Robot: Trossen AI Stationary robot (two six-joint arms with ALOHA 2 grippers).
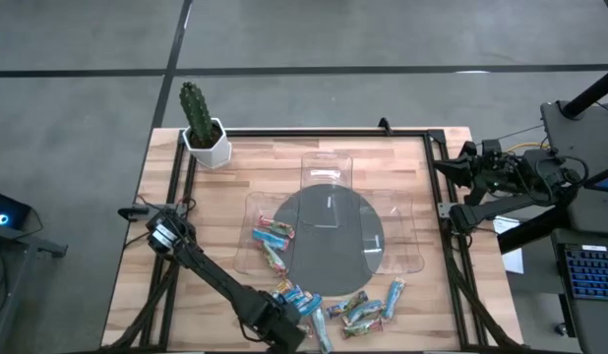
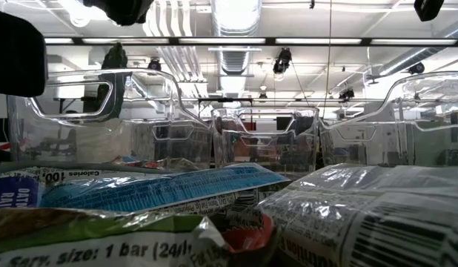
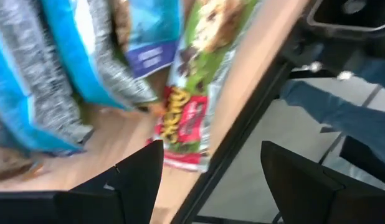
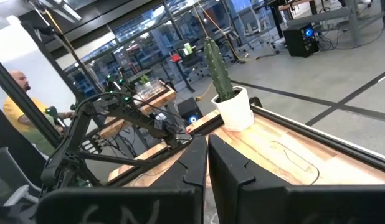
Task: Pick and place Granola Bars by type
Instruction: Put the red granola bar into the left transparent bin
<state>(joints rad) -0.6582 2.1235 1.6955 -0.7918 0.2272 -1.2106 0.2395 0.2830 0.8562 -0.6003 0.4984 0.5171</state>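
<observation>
The left pincer [image 1: 289,329] sits at the tabletop's [image 1: 412,167] six o'clock edge, its fingers [image 3: 139,180] spread wide and holding nothing, just above a green and red bar [image 3: 195,93]. Most granola bars [image 1: 358,313] lie scattered along that same edge; three more [image 1: 272,236] rest in the clear tray [image 1: 253,208] at nine o'clock. The right pincer [image 4: 207,155] is clenched empty, off the three o'clock side.

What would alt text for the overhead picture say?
The left arm's open gripper reaches to a pile of wrapped granola bars at the wooden table's near edge, beside clear trays. The right gripper waits shut at the far right; a potted cactus stands in one corner.
</observation>
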